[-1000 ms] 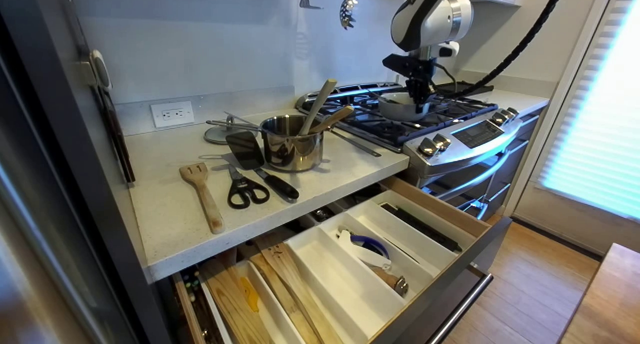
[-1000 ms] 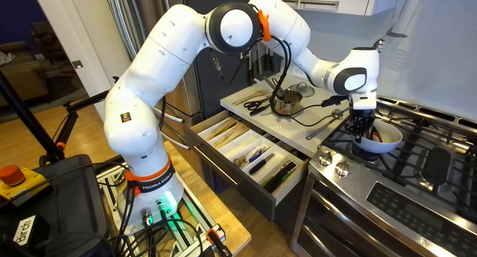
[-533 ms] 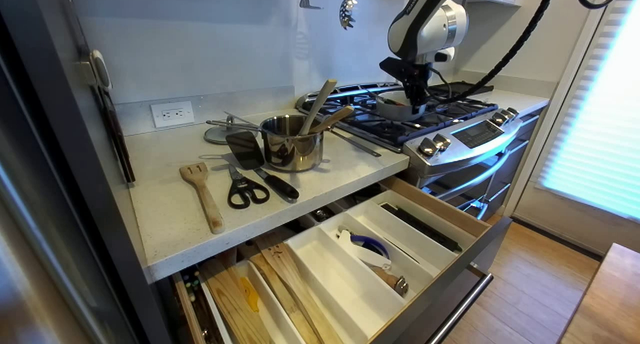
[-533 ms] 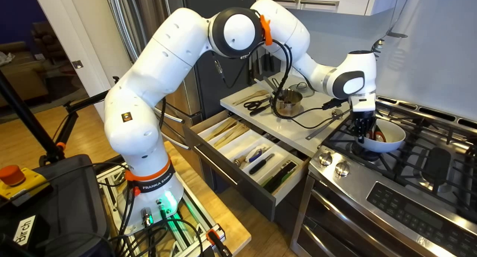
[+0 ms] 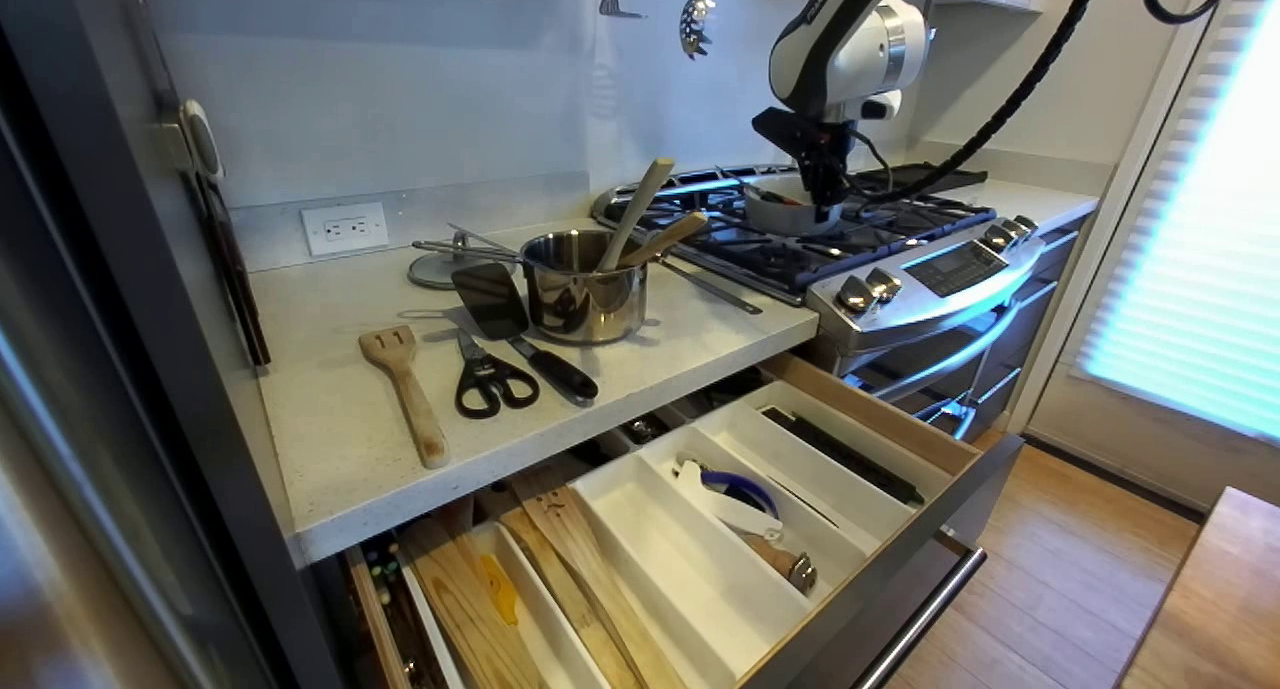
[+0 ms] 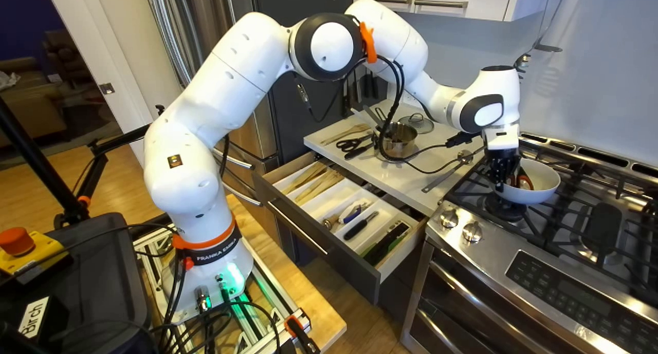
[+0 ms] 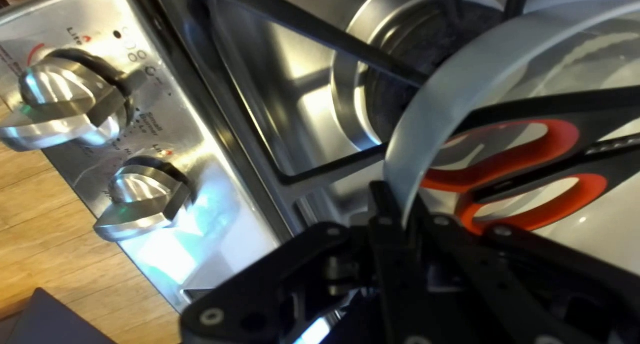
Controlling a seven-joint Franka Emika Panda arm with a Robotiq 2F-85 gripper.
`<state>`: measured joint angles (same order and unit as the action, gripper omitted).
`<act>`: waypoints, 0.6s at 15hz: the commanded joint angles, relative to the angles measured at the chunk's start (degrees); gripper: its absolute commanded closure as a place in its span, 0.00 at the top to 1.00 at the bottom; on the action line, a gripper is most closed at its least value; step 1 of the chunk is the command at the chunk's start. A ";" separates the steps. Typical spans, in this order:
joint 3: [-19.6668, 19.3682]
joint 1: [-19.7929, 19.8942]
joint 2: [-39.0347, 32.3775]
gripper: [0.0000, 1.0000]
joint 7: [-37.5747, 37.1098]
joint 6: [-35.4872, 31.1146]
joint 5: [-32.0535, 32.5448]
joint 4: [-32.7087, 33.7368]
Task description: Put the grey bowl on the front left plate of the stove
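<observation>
The grey bowl (image 6: 542, 184) shows in both exterior views (image 5: 785, 214) and looks pale grey-white. My gripper (image 7: 400, 204) is shut on its near rim, one finger on each side of the wall. The bowl seems lifted slightly above the grates. Scissors with red and black handles (image 7: 525, 184) lie in the bowl. The front left plate (image 6: 506, 210) of the stove (image 6: 475, 264) is partly under the bowl. Its burner and black grate also show in the wrist view (image 7: 390, 67). The bowl's far side is cut off in the wrist view.
Two knobs (image 6: 472, 231) sit at the stove's front edge. A steel pot with utensils (image 5: 585, 304) stands on the counter beside the stove, near a long-handled ladle (image 6: 443, 178). An open drawer (image 5: 690, 559) juts out below the counter. The arm's cable (image 5: 1040, 79) hangs over the stove.
My gripper and the held bowl have moved a short way toward the back of the stove. More of the burner below shows. The gripper has stayed shut on the rim.
</observation>
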<state>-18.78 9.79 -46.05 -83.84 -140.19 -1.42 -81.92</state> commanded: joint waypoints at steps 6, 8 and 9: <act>3.28 2.68 1.48 0.02 3.31 3.81 -3.85 1.26; 3.64 3.04 1.37 0.02 3.84 4.07 -4.53 1.36; 3.72 3.10 1.36 0.02 3.92 4.28 -4.70 1.32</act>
<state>-16.36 11.47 -45.90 -81.71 -137.14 -4.12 -80.99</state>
